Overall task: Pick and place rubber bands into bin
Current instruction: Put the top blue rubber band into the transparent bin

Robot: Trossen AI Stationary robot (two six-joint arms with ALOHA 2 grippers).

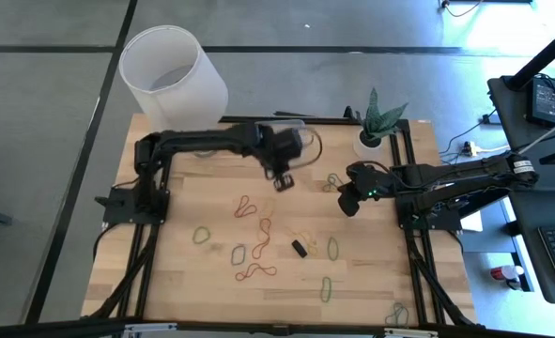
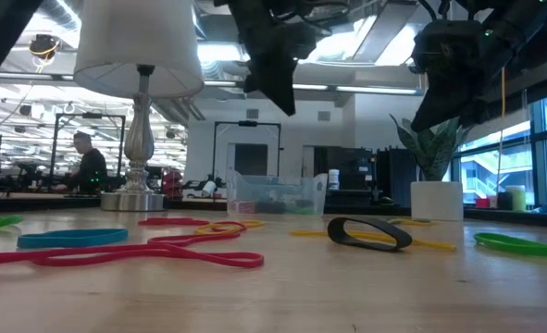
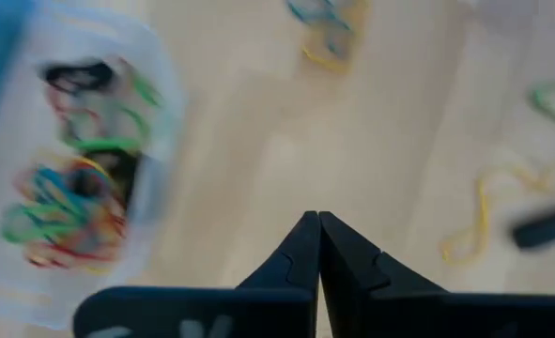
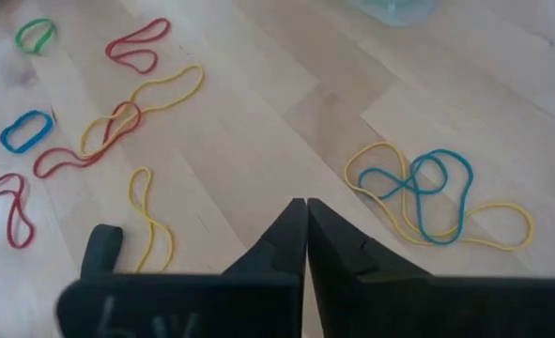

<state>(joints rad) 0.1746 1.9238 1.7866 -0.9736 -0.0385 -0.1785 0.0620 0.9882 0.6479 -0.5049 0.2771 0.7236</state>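
Note:
The clear bin [image 2: 275,196] stands at the table's far middle and holds many coloured rubber bands [image 3: 70,178]. My left gripper [image 1: 283,180] hangs in the air just on the near side of the bin [image 1: 300,124], pointing steeply down, shut with nothing between its fingers [image 3: 319,221]. My right gripper [image 1: 349,203] hovers right of centre, also shut and empty [image 4: 305,205]. Loose rubber bands lie flat on the wood: red [image 1: 244,207], green [image 1: 202,235], black [image 1: 299,248], and a blue and yellow tangle [image 4: 427,197].
A white lampshade [image 1: 172,75] stands at the far left corner and a potted plant [image 1: 376,141] at the far right. More bands lie toward the near edge, green [image 1: 326,288] and red [image 1: 255,272]. A person [image 2: 88,166] sits in the room behind.

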